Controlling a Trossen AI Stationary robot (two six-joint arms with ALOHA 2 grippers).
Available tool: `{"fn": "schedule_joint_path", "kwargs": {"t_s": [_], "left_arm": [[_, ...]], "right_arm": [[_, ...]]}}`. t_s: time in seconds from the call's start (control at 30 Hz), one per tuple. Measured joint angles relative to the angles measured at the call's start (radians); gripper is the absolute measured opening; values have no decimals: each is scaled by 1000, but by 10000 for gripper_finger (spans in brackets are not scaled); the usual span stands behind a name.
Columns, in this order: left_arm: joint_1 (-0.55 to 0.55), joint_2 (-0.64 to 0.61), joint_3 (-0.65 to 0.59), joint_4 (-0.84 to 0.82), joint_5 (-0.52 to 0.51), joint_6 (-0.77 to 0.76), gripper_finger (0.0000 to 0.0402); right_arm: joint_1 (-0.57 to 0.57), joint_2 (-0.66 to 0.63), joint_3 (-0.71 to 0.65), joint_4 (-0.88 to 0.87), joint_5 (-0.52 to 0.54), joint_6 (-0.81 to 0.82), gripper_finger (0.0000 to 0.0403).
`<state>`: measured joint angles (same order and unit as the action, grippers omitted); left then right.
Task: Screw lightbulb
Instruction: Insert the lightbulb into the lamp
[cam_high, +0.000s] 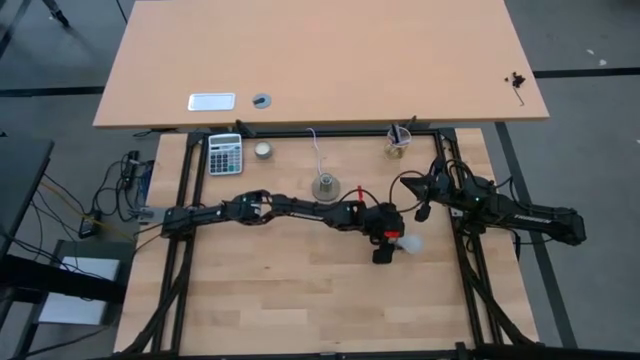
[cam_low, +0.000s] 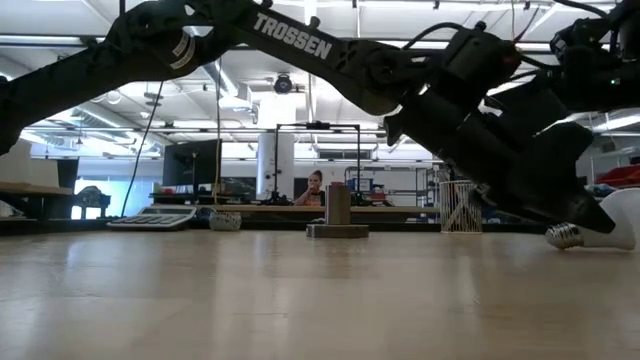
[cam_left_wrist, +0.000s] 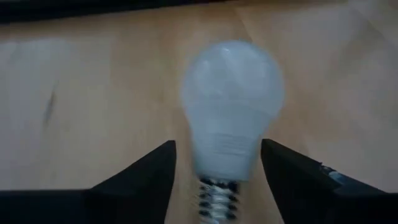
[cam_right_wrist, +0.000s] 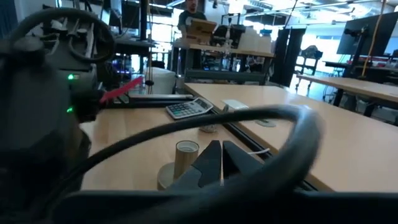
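The white lightbulb lies on its side on the wooden table, right of centre, globe pointing away from my left gripper and grey screw end toward it. My left gripper is open, tilted down, one finger on each side of the bulb's neck. The grey socket stands upright on its round base farther back, with a thin white cord. My right gripper is shut and holds nothing, folded back at the table's right. My left gripper has its fingers on both sides of the bulb's neck, coming slanting down along the bulb from the table's left. One finger stands clear of it; whether the other finger touches it I cannot tell. The bulb rests on the table.
A calculator, a small round tin and a cup sit along the far edge. Black frame rails border the table's sides. A second, larger table stands behind. Bare wood lies in front of the bulb.
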<state>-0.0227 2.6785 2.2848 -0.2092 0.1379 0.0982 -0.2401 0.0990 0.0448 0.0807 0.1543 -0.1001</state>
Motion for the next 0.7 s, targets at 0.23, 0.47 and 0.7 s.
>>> {"fn": "schedule_joint_path", "kwargs": {"t_s": [0.23,0.47,0.7], "left_arm": [[-2,0,0,-26,-5,32,153],[-2,-2,13,-25,-3,51,99],[2,-22,66,-69,-5,48,81]], "right_arm": [[0,0,0,0,0,0,25],[0,0,0,0,0,0,23],[0,0,0,0,0,0,24]]}}
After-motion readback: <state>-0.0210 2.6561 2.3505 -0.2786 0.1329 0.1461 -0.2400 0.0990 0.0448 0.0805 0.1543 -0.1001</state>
